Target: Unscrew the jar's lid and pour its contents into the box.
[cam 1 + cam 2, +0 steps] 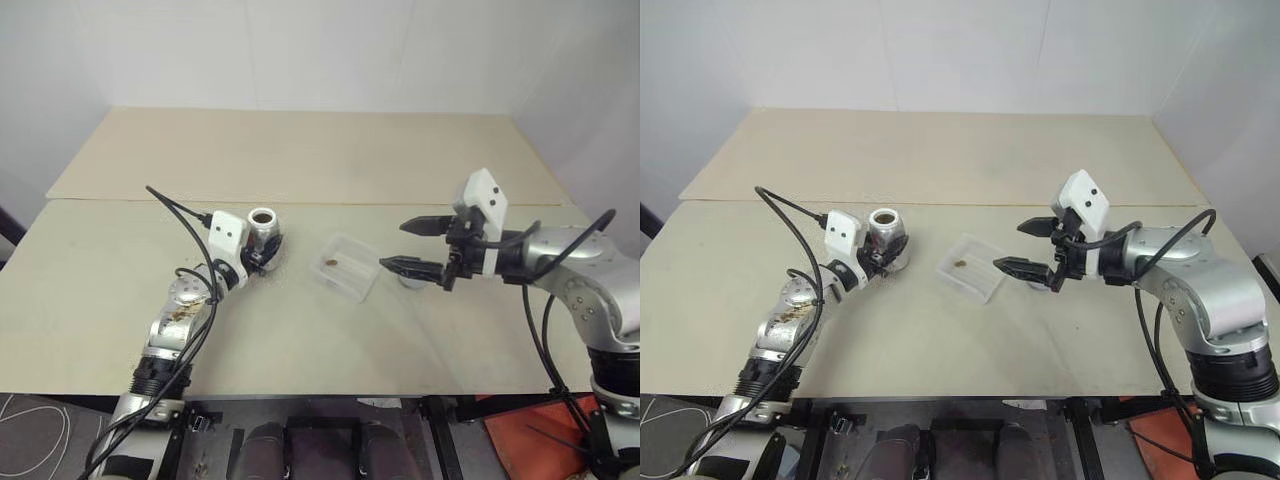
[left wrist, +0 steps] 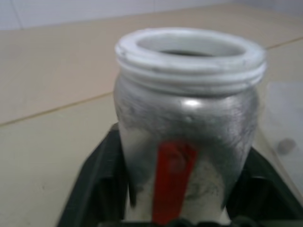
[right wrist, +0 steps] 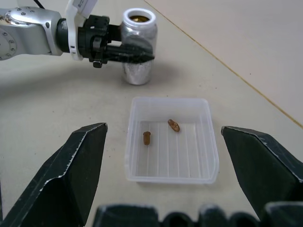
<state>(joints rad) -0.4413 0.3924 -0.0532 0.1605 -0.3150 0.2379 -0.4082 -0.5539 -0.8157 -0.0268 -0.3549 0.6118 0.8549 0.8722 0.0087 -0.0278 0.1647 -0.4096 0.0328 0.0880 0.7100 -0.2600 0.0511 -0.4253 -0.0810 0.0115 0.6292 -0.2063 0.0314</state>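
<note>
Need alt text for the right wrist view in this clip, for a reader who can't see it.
A shallow translucent box on a beige table holds two small brown bits, framed by the right end effector with its two black fingers spread wide. Beyond it, the left end effector reaches around an upright, lidless jar standing on the table.

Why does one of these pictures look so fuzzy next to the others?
In the left wrist view the jar sits very near the lens, so its rim and red stripe look soft. In the right wrist view the box and the two brown bits are crisp; the light is even, shadows faint.
</note>
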